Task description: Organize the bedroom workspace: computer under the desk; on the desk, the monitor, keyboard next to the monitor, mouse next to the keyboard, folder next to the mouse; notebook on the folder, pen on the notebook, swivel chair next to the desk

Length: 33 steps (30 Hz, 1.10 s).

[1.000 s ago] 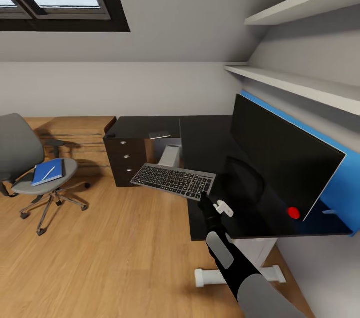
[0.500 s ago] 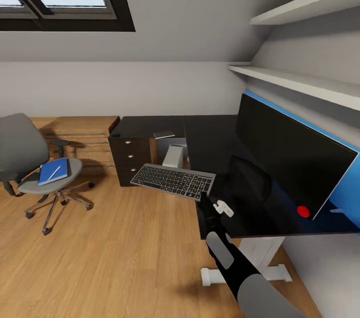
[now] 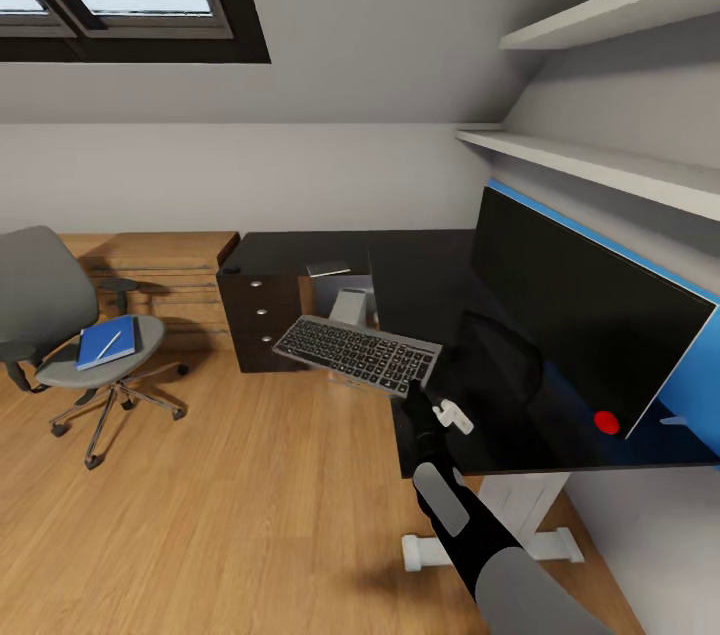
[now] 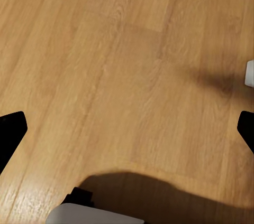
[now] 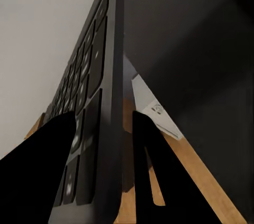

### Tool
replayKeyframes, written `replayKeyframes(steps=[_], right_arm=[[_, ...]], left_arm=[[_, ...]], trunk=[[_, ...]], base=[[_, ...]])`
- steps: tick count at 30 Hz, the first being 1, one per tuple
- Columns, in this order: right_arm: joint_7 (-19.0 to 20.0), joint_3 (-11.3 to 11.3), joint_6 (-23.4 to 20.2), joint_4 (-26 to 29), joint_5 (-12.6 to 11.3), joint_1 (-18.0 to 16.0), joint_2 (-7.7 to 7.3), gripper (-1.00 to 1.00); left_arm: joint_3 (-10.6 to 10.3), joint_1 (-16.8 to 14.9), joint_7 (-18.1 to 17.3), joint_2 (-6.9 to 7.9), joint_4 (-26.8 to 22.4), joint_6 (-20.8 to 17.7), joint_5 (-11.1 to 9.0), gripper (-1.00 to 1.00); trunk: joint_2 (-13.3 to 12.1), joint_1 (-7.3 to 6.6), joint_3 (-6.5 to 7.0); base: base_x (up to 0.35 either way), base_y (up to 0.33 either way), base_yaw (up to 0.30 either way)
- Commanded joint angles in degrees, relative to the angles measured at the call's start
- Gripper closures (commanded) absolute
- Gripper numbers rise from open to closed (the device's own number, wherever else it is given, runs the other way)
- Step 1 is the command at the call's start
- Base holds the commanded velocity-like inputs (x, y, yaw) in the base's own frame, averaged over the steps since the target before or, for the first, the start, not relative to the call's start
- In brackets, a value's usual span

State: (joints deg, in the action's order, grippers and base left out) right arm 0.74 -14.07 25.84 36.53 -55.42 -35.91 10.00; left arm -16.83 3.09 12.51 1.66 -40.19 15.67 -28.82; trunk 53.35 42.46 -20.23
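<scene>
Far to the left, well away from the table, the swivel chair stands on the wooden floor with the blue folder lying flat on its seat and the thin white pen resting on top of that; I cannot make out a notebook there, so those pieces and the chair itself are all waiting to be moved, as I judge it. My left end effector hangs over bare floorboards with its fingers spread wide and nothing between them. Further along, the table begins with its dark drawers at the left corner, and the light grey computer sits low beneath the top, so that part looks settled. A small flat grey thing lies on the top near the front edge there; I cannot tell what it is. At the table's front edge my right end effector pinches the near end of the keyboard, one finger on the keys and one underneath, holding it tilted in the air with most of its length out over the floor. It is not yet set down. To the right, the monitor stands along the table's far side, already in place. The red mouse lies on the table by the monitor's near end.
</scene>
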Motion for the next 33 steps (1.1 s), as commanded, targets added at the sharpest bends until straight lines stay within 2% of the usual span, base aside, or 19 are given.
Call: replayKeyframes(steps=[1,2,3,6,13,20,27,29,33], right_arm=[[0.11,-0.46,2.52,-0.12,-2.53,-0.04,0.00,1.00],[0.12,-0.45,4.05,-0.13,-4.65,-0.04,0.00,1.00],[0.14,-0.45,8.06,-0.14,-11.28,-0.04,0.00,1.00],[0.14,-0.51,11.71,-0.22,-14.87,-0.04,0.00,1.00],[0.05,-0.49,13.79,-1.08,-16.15,-0.04,0.00,1.00],[0.05,-0.67,20.39,-1.83,-23.26,-0.04,0.00,1.00],[-1.02,-0.71,21.80,-2.31,-25.42,-0.04,0.00,1.00],[-2.54,-0.76,23.06,-2.57,-27.17,-0.04,0.00,1.00],[-3.42,-0.78,26.14,-2.59,-28.12,-0.04,0.00,1.00]], left_arm=[[-0.51,-0.02,0.51,0.10,-0.09,0.24,-0.48,-1.00],[-0.53,-0.02,0.50,0.10,-0.07,0.24,-0.47,-1.00],[-0.56,-0.02,0.50,0.10,-0.01,0.24,-0.45,-1.00],[-0.57,-0.02,0.50,0.10,0.00,0.24,-0.45,-1.00],[-0.57,-0.02,0.50,0.07,0.00,0.24,-0.45,-1.00],[-0.57,-0.02,0.50,0.09,0.01,0.24,-0.37,-1.00],[-0.50,-0.02,0.53,0.10,-0.02,0.24,-0.36,-1.00],[-0.49,-0.02,0.55,0.10,-0.05,0.24,-0.36,-1.00],[-0.48,-0.02,0.57,0.10,-0.04,0.24,-0.36,-1.00]], trunk=[[0.05,0.01,-0.06],[0.05,0.01,-0.06],[0.05,0.01,-0.06],[0.05,0.01,-0.06],[0.05,0.01,-0.06],[0.05,0.01,-0.06],[0.05,0.01,-0.06],[0.05,0.01,-0.06],[0.05,0.01,-0.06]], base=[[0.000,0.000,0.000],[0.000,0.000,0.000],[0.000,0.000,0.000],[0.000,0.000,0.000],[0.000,0.000,0.000],[0.000,0.000,0.000],[0.000,0.000,0.000],[0.000,0.000,0.000],[0.000,0.000,0.000]])
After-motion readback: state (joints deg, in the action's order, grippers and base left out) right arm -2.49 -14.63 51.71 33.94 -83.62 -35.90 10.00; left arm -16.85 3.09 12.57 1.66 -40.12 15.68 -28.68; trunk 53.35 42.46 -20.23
